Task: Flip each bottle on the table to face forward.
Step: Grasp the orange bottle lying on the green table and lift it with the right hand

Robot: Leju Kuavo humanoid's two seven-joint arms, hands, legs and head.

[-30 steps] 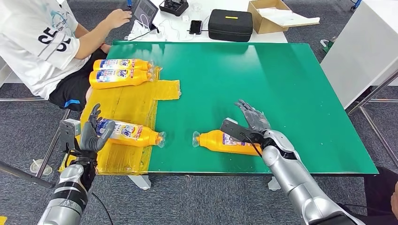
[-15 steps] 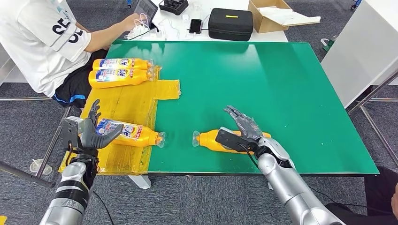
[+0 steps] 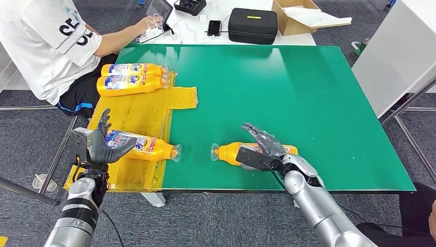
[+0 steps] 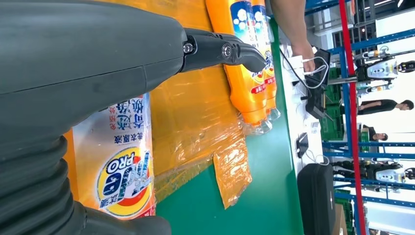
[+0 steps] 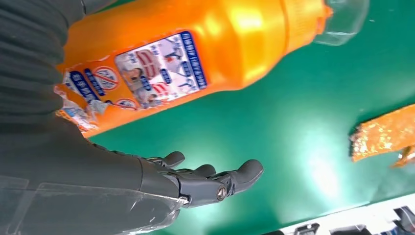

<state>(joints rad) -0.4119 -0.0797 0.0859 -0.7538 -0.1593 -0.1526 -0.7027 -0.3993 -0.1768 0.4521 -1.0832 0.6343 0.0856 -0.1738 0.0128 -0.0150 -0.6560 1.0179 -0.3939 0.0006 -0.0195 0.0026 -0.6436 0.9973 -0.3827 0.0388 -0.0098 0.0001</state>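
Two orange bottles lie near the table's front edge. The left bottle (image 3: 144, 146) (image 4: 122, 166) rests label up on yellow plastic film (image 3: 141, 116), cap pointing right. My left hand (image 3: 98, 145) (image 4: 98, 54) is open at its base, thumb reaching over the bottle and fingers raised. The right bottle (image 3: 241, 154) (image 5: 186, 54) lies on the green table (image 3: 288, 87) with its back label showing, cap pointing left. My right hand (image 3: 263, 146) (image 5: 195, 181) hovers open over its body, fingers spread and straight. Two more orange bottles (image 3: 132, 77) (image 4: 249, 73) lie side by side at the back left.
A person in a white shirt (image 3: 46, 41) sits at the table's left far corner, a hand near a tablet (image 3: 159, 10). Behind the green table stand a black case (image 3: 252, 27), a phone (image 3: 214, 29) and a cardboard box (image 3: 301, 15). A white cabinet (image 3: 401, 51) stands at the right.
My right hand has moved left along the right bottle, over its body. My left thumb has moved a little further out over the left bottle's base. The person has shifted.
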